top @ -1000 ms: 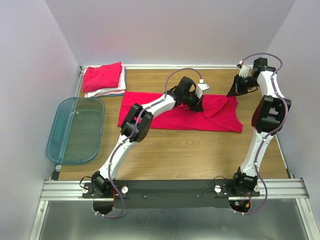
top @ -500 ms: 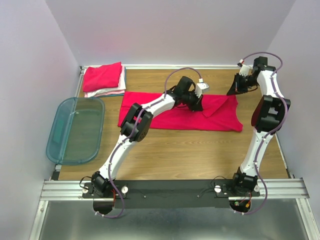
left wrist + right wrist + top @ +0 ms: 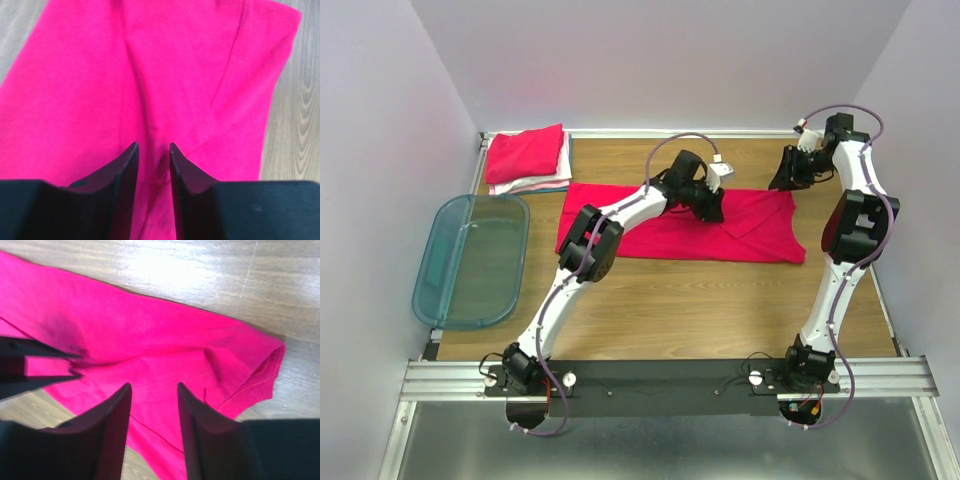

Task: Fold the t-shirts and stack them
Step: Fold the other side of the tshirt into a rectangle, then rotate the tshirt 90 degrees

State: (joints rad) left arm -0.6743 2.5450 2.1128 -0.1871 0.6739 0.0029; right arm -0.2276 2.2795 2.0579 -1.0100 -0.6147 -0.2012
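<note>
left end effector (image 3: pixel 153 146) and right end effector (image 3: pixel 154 386), both narrowly parted and empty, over pink shirt (image 3: pixel 760 236) on counter (image 3: pixel 700 300)

— What lies on the brown wood-grain table (image 3: pixel 720 300)?
— A spread red-pink cloth t-shirt (image 3: pixel 760 235) at centre, a stack of folded red-pink and white shirts (image 3: pixel 525 160) at eleven o'clock, and a translucent teal plastic bin (image 3: pixel 470 260) at nine.

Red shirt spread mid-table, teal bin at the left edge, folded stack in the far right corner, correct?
No: the top external view shows the folded stack in the far left corner, beyond the teal bin. The red shirt is spread mid-table, as you said.
</note>
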